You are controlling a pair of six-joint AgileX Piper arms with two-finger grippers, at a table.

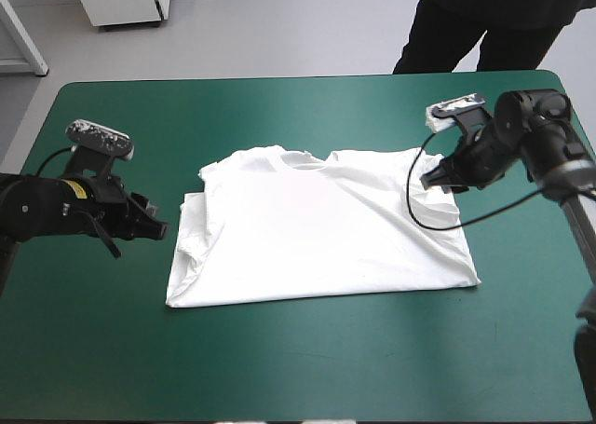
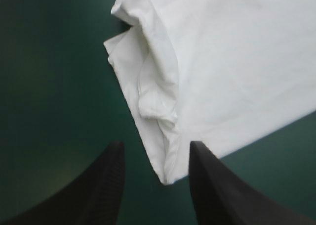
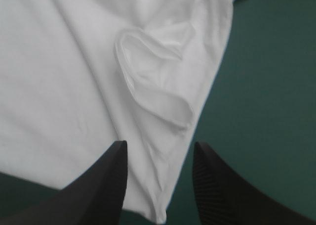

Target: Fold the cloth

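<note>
The white T-shirt lies spread flat in the middle of the teal-green table, collar toward the far edge, both sleeves folded in. My left gripper hovers just off the shirt's left edge, open. In the left wrist view the folded left edge of the T-shirt runs between and ahead of the left gripper. My right gripper is open over the shirt's far right shoulder. The right wrist view shows a raised fold of the T-shirt just ahead of the right gripper, with the shirt's edge between the fingers.
A person stands beyond the table's far right edge. Bare teal-green cover lies in front of the shirt and on both sides of it.
</note>
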